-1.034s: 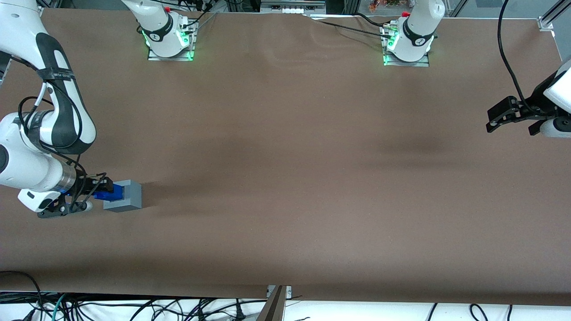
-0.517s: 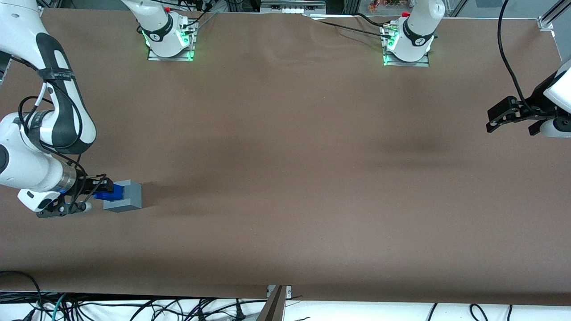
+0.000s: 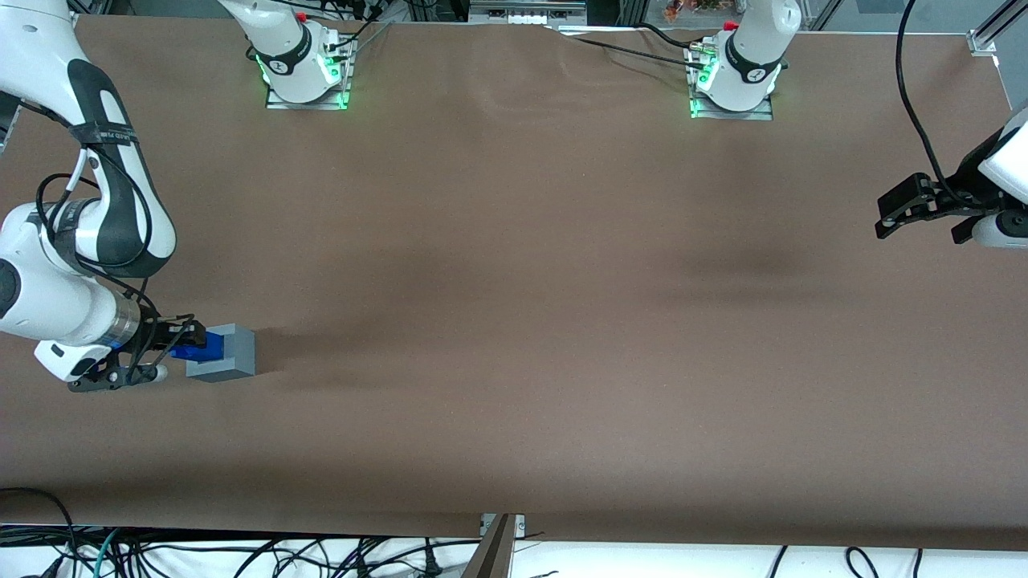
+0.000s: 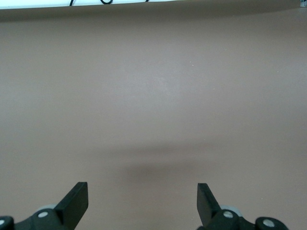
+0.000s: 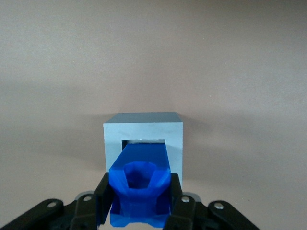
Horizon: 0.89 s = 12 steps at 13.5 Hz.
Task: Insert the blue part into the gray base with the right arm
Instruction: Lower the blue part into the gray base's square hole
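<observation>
The gray base (image 3: 233,353) lies on the brown table toward the working arm's end, with its square recess facing my right gripper (image 3: 183,343). The gripper is shut on the blue part (image 3: 206,345) and holds it level, well above the table. The part's leading end sits inside the recess. In the right wrist view the black fingers (image 5: 102,194) clamp both sides of the blue part (image 5: 140,184). Its front end enters the opening of the gray base (image 5: 143,128). How deep it reaches is hidden.
Two arm bases with green lights (image 3: 303,72) (image 3: 732,80) stand at the table edge farthest from the front camera. The parked arm's black gripper (image 3: 915,205) hangs over its end of the table. Cables (image 3: 241,554) lie below the near edge.
My gripper has edged slightly toward the gray base with the blue part still in its grip. The base has stayed in place.
</observation>
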Motion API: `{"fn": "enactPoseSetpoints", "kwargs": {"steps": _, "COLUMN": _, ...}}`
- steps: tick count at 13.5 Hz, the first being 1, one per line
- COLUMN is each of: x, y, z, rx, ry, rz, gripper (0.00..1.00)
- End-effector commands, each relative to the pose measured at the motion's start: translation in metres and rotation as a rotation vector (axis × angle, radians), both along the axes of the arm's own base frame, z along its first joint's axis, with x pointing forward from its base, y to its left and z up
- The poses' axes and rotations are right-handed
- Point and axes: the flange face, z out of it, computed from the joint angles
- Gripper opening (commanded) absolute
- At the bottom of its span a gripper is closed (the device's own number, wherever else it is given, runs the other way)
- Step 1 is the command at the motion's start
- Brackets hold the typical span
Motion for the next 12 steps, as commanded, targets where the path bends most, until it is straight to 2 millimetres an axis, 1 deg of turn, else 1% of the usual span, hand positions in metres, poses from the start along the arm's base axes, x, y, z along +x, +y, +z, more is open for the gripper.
{"fn": "enactPoseSetpoints", "kwargs": {"steps": 1, "x": 0.004, "y": 0.003, "z": -0.007, "rx": -0.014, "ry": 0.000, "rz": -0.011, "gripper": 0.42}}
{"fn": "enactPoseSetpoints", "kwargs": {"steps": 4, "x": 0.004, "y": 0.003, "z": -0.009, "rx": -0.013, "ry": -0.003, "rz": -0.009, "gripper": 0.42}}
{"fn": "enactPoseSetpoints", "kwargs": {"steps": 5, "x": 0.004, "y": 0.004, "z": -0.010, "rx": -0.011, "ry": -0.006, "rz": -0.009, "gripper": 0.44}}
{"fn": "enactPoseSetpoints", "kwargs": {"steps": 6, "x": 0.003, "y": 0.004, "z": -0.012, "rx": -0.011, "ry": -0.003, "rz": -0.010, "gripper": 0.53}}
{"fn": "enactPoseSetpoints", "kwargs": {"steps": 7, "x": 0.003, "y": 0.004, "z": -0.013, "rx": -0.009, "ry": -0.002, "rz": -0.015, "gripper": 0.81}}
{"fn": "enactPoseSetpoints", "kwargs": {"steps": 8, "x": 0.003, "y": 0.003, "z": -0.013, "rx": -0.008, "ry": -0.002, "rz": -0.017, "gripper": 0.98}}
{"fn": "enactPoseSetpoints", "kwargs": {"steps": 10, "x": 0.003, "y": 0.003, "z": -0.007, "rx": -0.008, "ry": -0.009, "rz": -0.018, "gripper": 0.99}}
{"fn": "enactPoseSetpoints", "kwargs": {"steps": 12, "x": 0.003, "y": 0.006, "z": 0.003, "rx": -0.009, "ry": -0.014, "rz": -0.014, "gripper": 0.99}}
